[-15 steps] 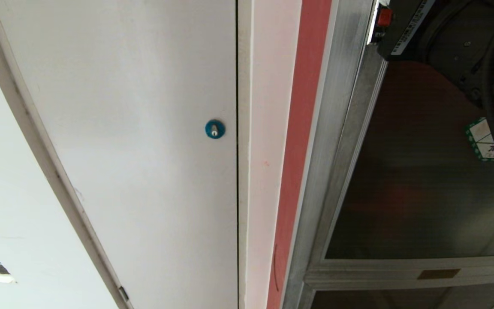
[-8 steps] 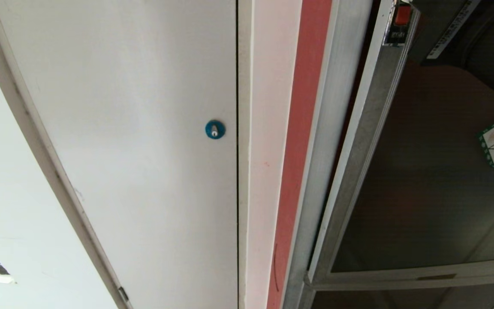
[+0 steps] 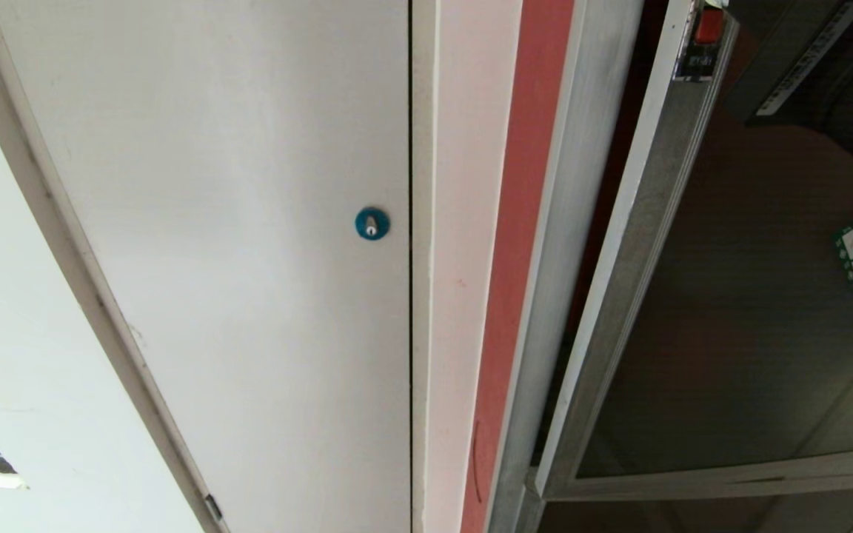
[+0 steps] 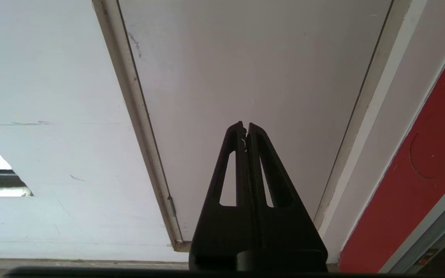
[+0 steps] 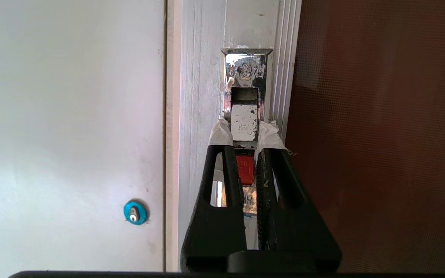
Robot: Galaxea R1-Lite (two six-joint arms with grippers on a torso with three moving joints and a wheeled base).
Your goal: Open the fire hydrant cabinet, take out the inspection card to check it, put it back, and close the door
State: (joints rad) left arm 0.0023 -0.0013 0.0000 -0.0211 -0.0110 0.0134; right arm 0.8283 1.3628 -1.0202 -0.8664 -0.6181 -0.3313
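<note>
Door: the door is at 3 o'clock in the head view. Its silver frame edge now stands away from the fire hydrant cabinet, and a dark gap with some red shows between them. One second ago this edge was lying flat against the cabinet frame, so the door has swung outward.

Latch: the small red latch sits on the door's frame edge, at 1 o'clock in the head view. It has shifted to the right together with the frame.

Right gripper: the right gripper is clenched on the latch fitting. The taped fingertips are pressing on both sides of the metal plate, and the red latch shows between the fingers just behind them.

Left gripper: the left gripper is closed, holds nothing, and is parked in front of the white-grey door with the blue lock.

Inspection card: it is not visible. I judge it is inside the cabinet, behind the door.

Meaning for the task: the opening step is in progress but not finished. In my judgement the gap is too narrow for reaching inside, so the pull should go on along the hinge arc.

Risk: the grip is on a small fitting, so it could slip off.
</note>
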